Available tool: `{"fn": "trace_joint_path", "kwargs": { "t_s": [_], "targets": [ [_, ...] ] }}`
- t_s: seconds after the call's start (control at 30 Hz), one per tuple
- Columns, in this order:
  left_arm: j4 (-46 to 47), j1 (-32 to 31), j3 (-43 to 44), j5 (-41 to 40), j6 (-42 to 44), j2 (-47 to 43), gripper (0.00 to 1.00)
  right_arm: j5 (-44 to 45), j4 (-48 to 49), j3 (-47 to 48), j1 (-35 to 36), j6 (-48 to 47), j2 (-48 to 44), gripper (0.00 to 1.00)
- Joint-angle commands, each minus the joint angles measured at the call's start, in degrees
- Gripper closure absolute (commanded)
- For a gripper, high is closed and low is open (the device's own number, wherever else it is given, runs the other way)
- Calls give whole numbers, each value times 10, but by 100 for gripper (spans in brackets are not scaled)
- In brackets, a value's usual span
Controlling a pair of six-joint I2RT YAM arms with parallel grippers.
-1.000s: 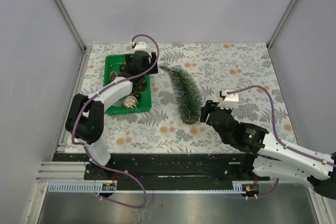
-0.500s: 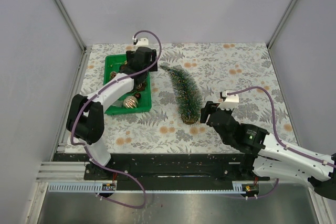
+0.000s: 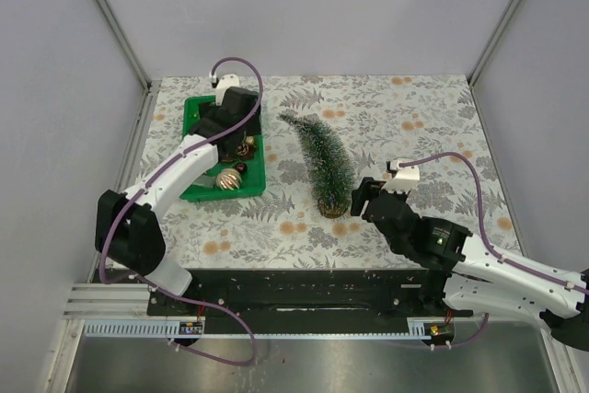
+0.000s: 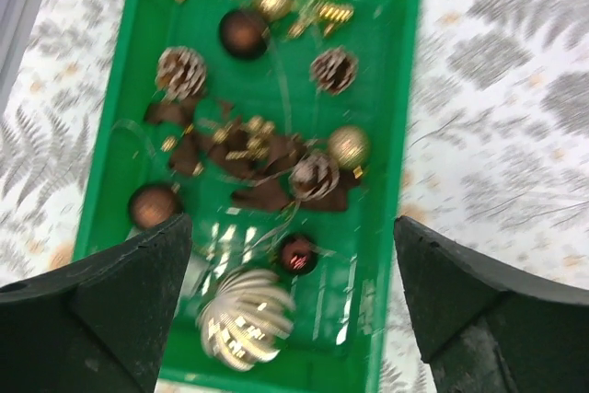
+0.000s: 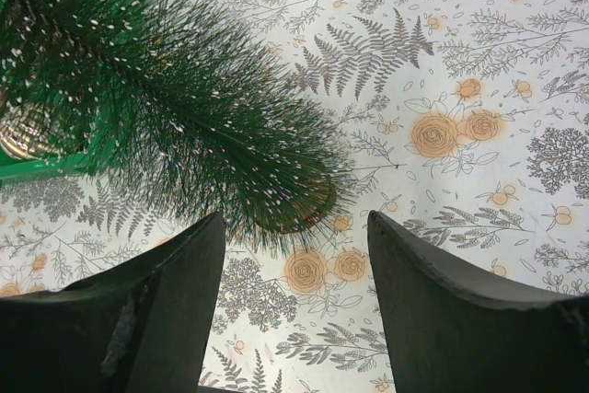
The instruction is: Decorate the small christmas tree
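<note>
green tray [image 4: 379, 43] | holds brown bauble [image 4: 243, 34], pinecone [image 4: 180, 71], gold swirl ball [image 4: 244, 324] | floral tablecloth [image 3: 414, 117] beneath

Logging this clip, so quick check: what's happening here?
The left gripper hangs open and empty above the green tray of ornaments. The small christmas tree stands upright on the patterned table, with no ornaments visible on it. The right gripper sits open beside the tree, holding nothing.
</note>
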Motion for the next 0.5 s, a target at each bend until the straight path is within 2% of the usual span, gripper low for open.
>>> {"fn": "trace_joint_path", "kwargs": {
  "t_s": [0.0,0.1,0.23,0.47],
  "targets": [
    [-39,27,-64,-37,-49,-47,8,-6,13,-6,4,14,5,29],
    [-41,47,-93,-11,-59,-44,15,-13,17,-8,5,16,14,29],
    [-25,34,-118,-5,-50,-35,19,-13,21,-9,4,18,18,29],
    [-36,-3,-90,12,-52,44,25,-10,10,-7,4,24,11,29]
  ]
}}
